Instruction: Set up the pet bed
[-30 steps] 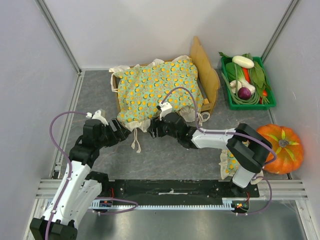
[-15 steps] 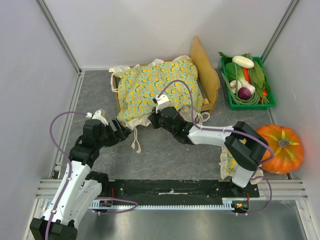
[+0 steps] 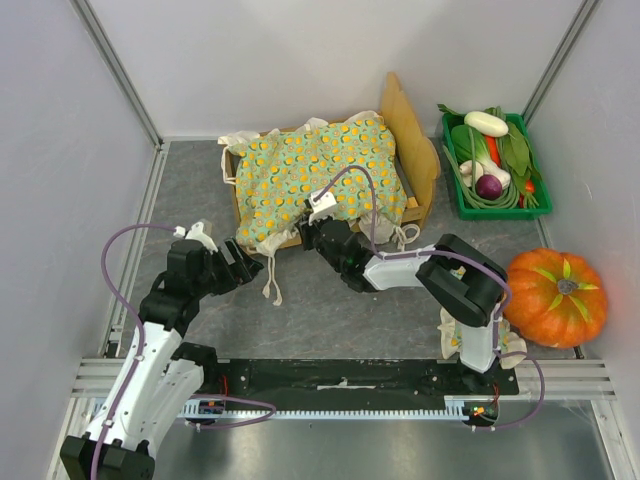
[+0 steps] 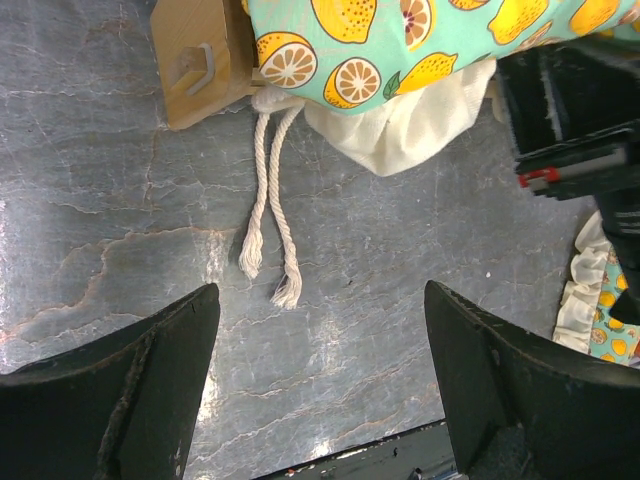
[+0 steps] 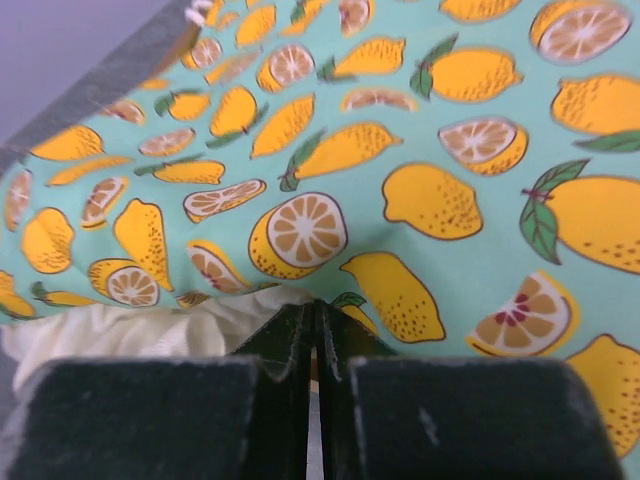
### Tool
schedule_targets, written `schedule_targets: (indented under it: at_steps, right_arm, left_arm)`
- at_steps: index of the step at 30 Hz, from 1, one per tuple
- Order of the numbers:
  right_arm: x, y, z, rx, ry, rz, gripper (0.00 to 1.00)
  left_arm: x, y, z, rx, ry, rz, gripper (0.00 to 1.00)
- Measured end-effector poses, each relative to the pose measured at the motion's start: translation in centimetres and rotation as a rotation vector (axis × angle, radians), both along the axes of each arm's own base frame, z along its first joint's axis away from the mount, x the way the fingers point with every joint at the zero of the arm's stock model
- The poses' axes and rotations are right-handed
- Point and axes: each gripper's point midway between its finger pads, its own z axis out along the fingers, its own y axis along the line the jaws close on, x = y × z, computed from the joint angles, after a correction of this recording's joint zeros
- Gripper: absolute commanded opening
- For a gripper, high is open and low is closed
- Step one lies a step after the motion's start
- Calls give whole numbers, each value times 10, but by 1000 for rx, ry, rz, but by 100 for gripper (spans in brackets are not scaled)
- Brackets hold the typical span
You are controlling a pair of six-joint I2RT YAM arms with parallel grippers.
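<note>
Right end effector (image 5: pixel 315 312), closed with its tips pinching the near hem of the lemon-print blanket (image 5: pixel 400 150); the pet bed (image 3: pixel 421 150) lies directly ahead, beneath that blanket. Left end effector (image 4: pixel 315 300) hovers open over the bench (image 4: pixel 120 230). Risk: so shallow a pinch may slip, or a pull may drag the light frame.

We are holding our white left arm (image 3: pixel 150 345) bent at the elbow, its black two-finger left end effector (image 4: pixel 320 300) angled downward, fingers spread wide. We are reaching our white right arm (image 3: pixel 400 270) leftward, sharply folded at the elbow, its black right end effector (image 5: pixel 314 330) pinched fully closed.
</note>
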Motion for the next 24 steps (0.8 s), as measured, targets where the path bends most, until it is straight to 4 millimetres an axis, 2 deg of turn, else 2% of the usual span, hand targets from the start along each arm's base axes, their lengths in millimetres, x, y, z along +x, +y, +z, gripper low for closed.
schedule_targets:
  at_steps: [2,4,5,8,10,11,14,20,22,24]
  right_arm:
    - [1,0,-14,-22,14,-2,7]
    - [2,-1,-19,-26,17,-11,11]
    - [2,-2,-19,-27,16,-16,20]
    - [2,-3,-20,-37,25,-21,36]
    - [2,-2,-19,-62,42,-14,42]
    - [0,-3,-18,-74,52,-8,50]
    - [-10,-4,-9,-95,78,33,59]
    - [-35,-4,30,-57,86,141,67]
    - [-43,-4,33,-50,97,171,68]
    - [-48,-5,28,-63,117,189,68]
  left_arm:
    - [0,0,0,0,-1,0,89]
    - [0,0,0,0,-1,0,89]
    - [0,0,0,0,-1,0,89]
    - [0,0,0,-1,0,0,89]
    - [0,0,0,-1,0,-1,89]
    - [0,0,0,-1,0,-1,89]
    - [0,0,-1,-1,0,0,89]
    - [-2,0,-10,-16,12,15,89]
    - [-3,0,-12,-20,17,19,89]
    - [-3,0,-12,-24,16,22,89]
